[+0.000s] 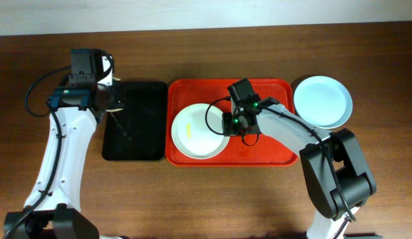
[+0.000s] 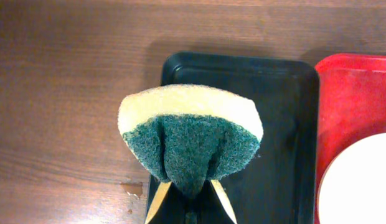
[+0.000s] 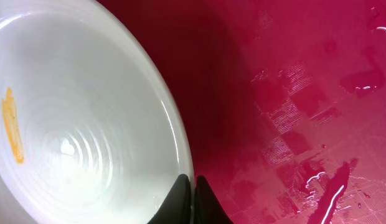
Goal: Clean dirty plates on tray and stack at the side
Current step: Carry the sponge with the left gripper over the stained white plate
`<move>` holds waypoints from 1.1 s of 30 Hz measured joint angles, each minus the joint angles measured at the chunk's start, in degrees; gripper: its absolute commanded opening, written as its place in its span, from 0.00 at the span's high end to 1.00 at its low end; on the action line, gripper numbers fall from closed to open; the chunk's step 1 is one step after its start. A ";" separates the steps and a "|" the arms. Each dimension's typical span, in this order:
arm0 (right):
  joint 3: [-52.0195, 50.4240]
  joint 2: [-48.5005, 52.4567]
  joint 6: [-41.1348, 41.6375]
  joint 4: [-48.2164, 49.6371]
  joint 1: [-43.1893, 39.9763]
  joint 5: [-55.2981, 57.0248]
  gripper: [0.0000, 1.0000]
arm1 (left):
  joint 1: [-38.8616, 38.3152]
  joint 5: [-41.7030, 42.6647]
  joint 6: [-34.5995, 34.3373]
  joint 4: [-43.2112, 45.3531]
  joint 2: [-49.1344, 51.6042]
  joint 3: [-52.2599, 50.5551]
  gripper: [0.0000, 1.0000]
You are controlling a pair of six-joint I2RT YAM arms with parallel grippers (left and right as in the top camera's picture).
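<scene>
A white plate [image 1: 196,133] with a yellow smear [image 3: 12,124] lies at the left of the red-orange tray [image 1: 272,143]. My right gripper [image 1: 227,125] is shut on its right rim; in the right wrist view the fingers [image 3: 193,186] pinch the rim of the plate [image 3: 87,112]. A light blue plate [image 1: 322,101] sits on the table just right of the tray. No mint green plate shows. My left gripper [image 1: 111,98] is shut on a yellow-and-green sponge [image 2: 190,134], held over the left edge of the black tray [image 2: 280,124].
The black tray [image 1: 136,133] lies left of the red tray, touching it. Wet streaks lie on the red tray floor [image 3: 292,93]. The red tray [image 2: 348,106] and the white plate [image 2: 361,186] show at the right of the left wrist view. Brown wooden table all around.
</scene>
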 measured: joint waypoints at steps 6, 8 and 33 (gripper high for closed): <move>0.00 0.00 -0.02 0.02 0.00 -0.76 0.96 | -4.50 -1.66 0.96 -0.11 0.00 0.11 1.00; 0.00 0.00 -0.04 0.02 0.00 -1.53 0.96 | -5.44 -2.43 0.96 -0.09 0.00 0.11 1.00; 0.00 0.00 -0.02 0.20 0.00 -1.97 0.96 | -12.28 10.82 -10.10 -3.39 7.93 0.22 1.00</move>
